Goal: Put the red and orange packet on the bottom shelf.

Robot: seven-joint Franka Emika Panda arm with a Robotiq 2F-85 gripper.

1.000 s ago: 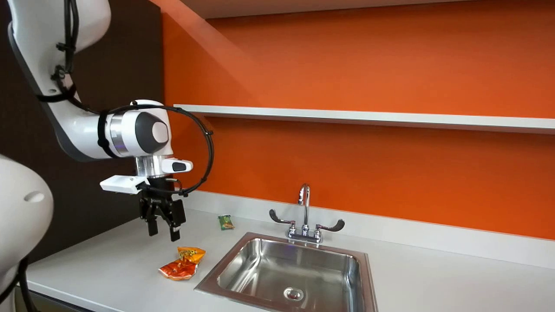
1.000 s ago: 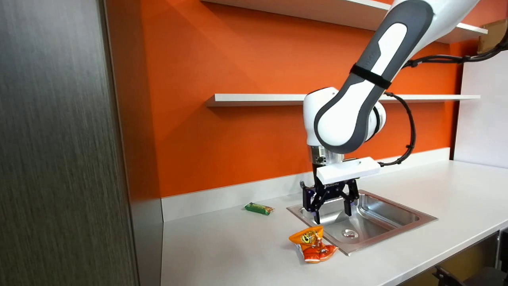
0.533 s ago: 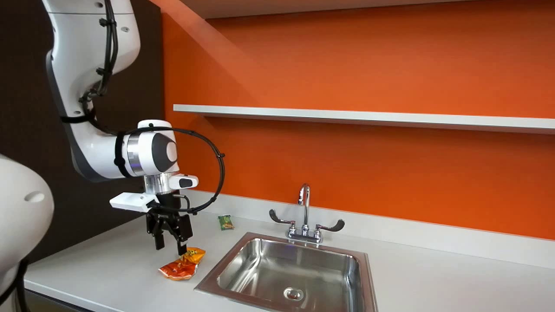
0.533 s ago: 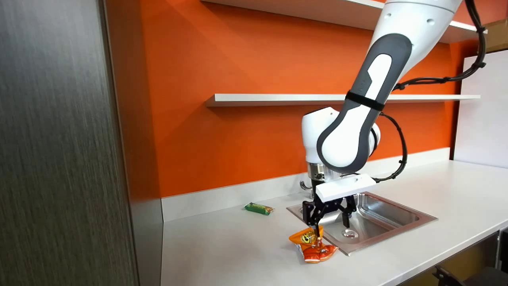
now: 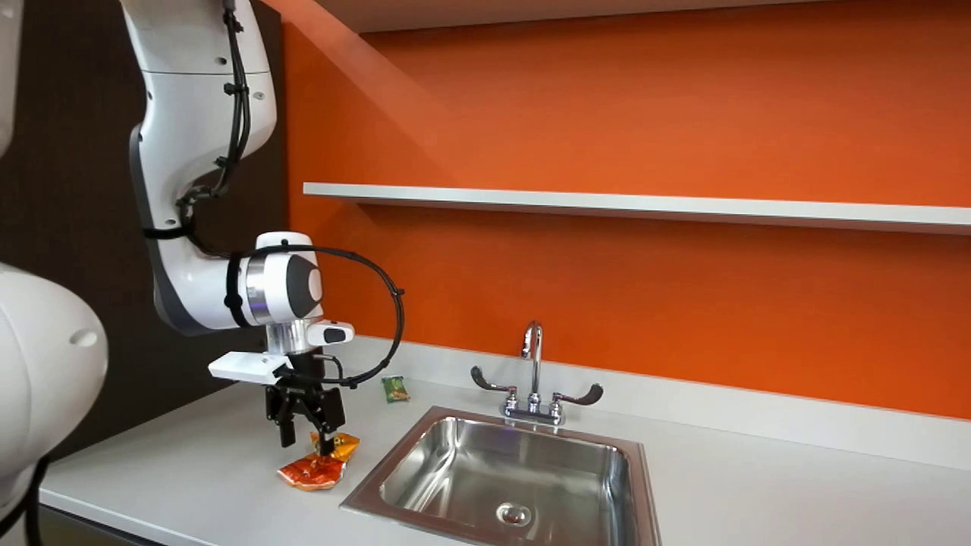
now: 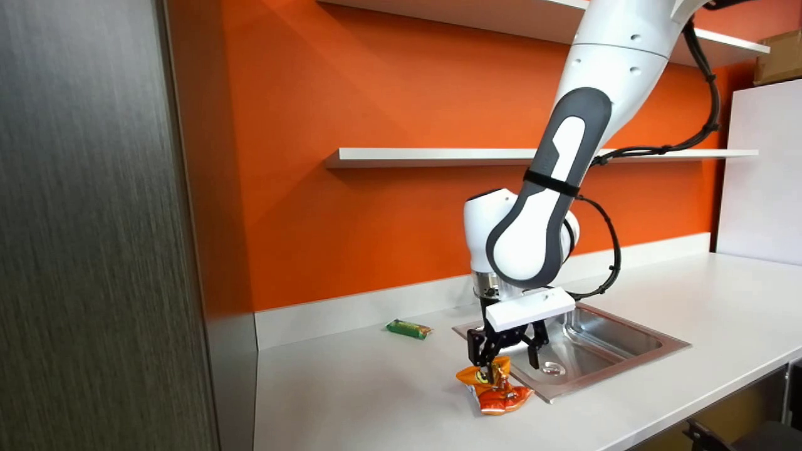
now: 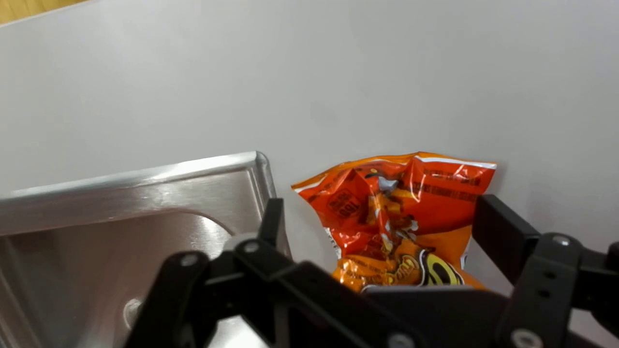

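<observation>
The red and orange packet (image 5: 312,473) lies crumpled on the countertop beside the sink; it also shows in an exterior view (image 6: 500,401). In the wrist view the packet (image 7: 425,212) sits between the spread fingers, its lower part hidden behind the gripper body. My gripper (image 5: 307,447) is open, pointing down just above the packet. In an exterior view the gripper (image 6: 512,372) has one finger in front of the packet and the other over the sink side. The bottom shelf (image 5: 607,203) is a long white board on the orange wall, seen in both exterior views (image 6: 426,155).
A steel sink (image 5: 643,493) is set in the counter right beside the packet, with a faucet (image 5: 535,371) behind it. A small green packet (image 6: 408,329) lies near the wall. A dark cabinet panel (image 6: 94,250) stands at the side. A higher shelf (image 6: 476,14) hangs above.
My gripper has come down from above the counter to just over the packet, moving slightly right in an exterior view. It stays open. The packet has not moved.
</observation>
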